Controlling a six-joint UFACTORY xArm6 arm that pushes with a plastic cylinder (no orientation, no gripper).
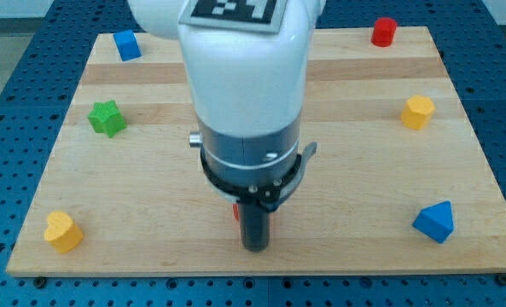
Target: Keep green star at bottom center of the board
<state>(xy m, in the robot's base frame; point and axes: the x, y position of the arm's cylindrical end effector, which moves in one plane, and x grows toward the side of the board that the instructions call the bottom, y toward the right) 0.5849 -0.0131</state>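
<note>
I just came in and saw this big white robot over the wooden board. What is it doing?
A white robot arm is pushing small blocks around a wooden board with a dark rod. My tip sits near the view's bottom centre, beside a small red block mostly hidden behind the rod. The green star-shaped block I'm meant to have at the bottom centre lies far off at the view's left, untouched. Blue, yellow and red blocks lie scattered near the edges.

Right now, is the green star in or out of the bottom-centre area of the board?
Out. The green star sits near the board's left edge, above mid-height, while my tip is at bottom centre, far from it.
</note>
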